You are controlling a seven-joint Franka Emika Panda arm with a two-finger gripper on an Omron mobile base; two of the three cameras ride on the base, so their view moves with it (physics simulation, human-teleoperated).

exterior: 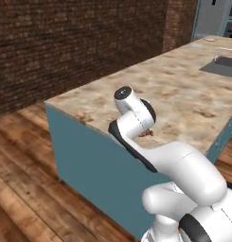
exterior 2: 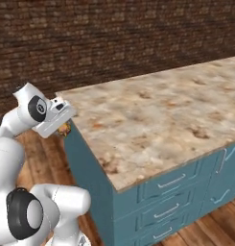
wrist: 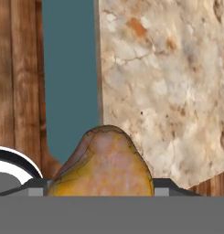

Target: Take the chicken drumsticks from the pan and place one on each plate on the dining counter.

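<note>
Hand view: drumstick (wrist: 104, 164) clamped between the jaws, over the counter's (wrist: 168, 91) corner.
Gripper (exterior 2: 64, 127): closed on the drumstick.
Progress: mid-carry; no plate visible here, placing remains.
Left: release onto a plate.

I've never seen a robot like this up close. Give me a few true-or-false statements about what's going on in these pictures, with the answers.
1. The gripper holds a golden-brown drumstick. True.
2. The counter has a plain white top. False: it is beige marble with brown blotches.
3. The counter's base is teal, with drawers showing in the right base view. True.
4. A plate with a drumstick lies on the counter's near corner. False: no plate is seen there.
5. The floor is grey tile. False: it is brown wooden planks.
</note>
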